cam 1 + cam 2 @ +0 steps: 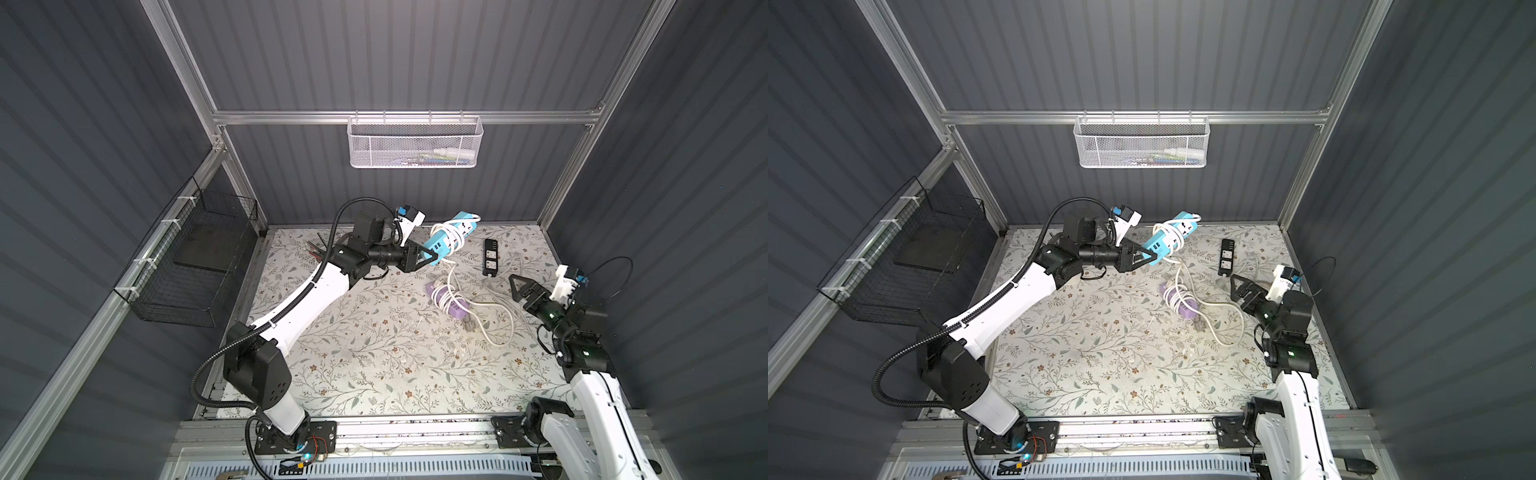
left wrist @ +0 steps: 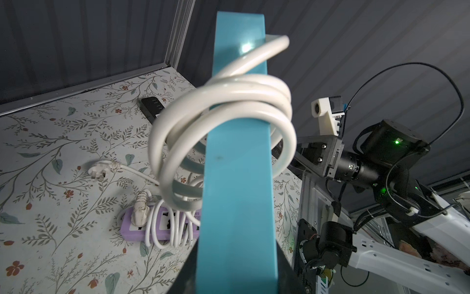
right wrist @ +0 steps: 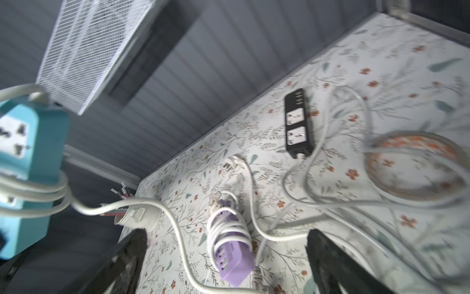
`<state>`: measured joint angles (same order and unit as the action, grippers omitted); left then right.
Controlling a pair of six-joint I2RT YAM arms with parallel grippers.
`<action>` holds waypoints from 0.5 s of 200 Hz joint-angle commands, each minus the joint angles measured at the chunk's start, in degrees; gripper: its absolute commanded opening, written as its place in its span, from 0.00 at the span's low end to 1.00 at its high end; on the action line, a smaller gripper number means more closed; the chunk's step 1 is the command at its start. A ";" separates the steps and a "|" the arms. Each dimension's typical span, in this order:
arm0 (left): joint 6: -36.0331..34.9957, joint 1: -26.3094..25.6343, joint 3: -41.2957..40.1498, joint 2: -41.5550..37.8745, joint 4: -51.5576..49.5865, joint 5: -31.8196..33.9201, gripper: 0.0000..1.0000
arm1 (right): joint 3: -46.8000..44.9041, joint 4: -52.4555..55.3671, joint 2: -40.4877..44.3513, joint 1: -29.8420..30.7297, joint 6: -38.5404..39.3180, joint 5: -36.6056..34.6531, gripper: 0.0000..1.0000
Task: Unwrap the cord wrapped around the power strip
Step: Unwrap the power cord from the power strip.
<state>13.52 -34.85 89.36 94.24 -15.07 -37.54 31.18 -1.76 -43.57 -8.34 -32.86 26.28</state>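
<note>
Standing by the floral desk (image 1: 353, 374), biggest thing off it is the black wire basket (image 1: 195, 266) on the L wall, then the white mesh basket (image 1: 415, 141) hung on the back rail. L hand (image 1: 428, 257) is clamped on the near end of the blue power strip (image 1: 451, 237) and holds it up off the desk, tilted, far end toward the back wall. Its white cord (image 2: 229, 101) is looped several times round the strip's middle in loose coils, w/ one strand hanging down to the desk. R hand (image 1: 521, 289) is empty, fingers spread wide, well above the desk nr its R edge, well apart from the blue strip. Next, purple power strip (image 1: 455, 307) lies mid-desk by the hanging strand, own cord wound round it. Then black power strip (image 1: 490, 257), flat nr the back R, cord trailing in loose loops. Smallest: a white plug (image 2: 98, 171), flat on the desk.
</note>
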 commanded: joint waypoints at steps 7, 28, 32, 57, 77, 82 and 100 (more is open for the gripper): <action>-2.09 -0.43 4.77 0.80 -1.41 -2.10 0.00 | -0.01 -14.16 -5.86 5.44 5.45 10.03 0.99; -1.88 -0.48 5.98 1.54 -2.95 -3.18 0.00 | -0.43 -23.36 -10.59 10.49 9.28 14.27 0.99; -1.76 -0.48 6.08 1.61 -3.04 -3.39 0.00 | -0.50 -24.51 -11.35 11.65 10.43 14.30 0.99; -1.48 -0.57 6.74 1.65 -4.07 -4.56 0.00 | 0.78 -27.49 -14.82 16.66 17.29 12.34 0.99; -1.48 -0.63 6.94 1.24 -4.47 -5.29 0.00 | 2.09 -29.40 -17.64 17.82 20.41 10.79 0.99; -1.41 -0.65 7.07 1.19 -4.72 -5.51 0.00 | 2.42 -29.74 -18.33 17.83 21.01 10.88 0.99; -1.15 -0.66 7.53 0.93 -5.31 -6.51 0.00 | 3.56 -30.06 -20.10 18.56 23.89 9.88 0.98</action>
<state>13.13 -35.22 93.82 95.81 -21.26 -40.62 32.10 -27.18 -61.95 9.43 -15.46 37.10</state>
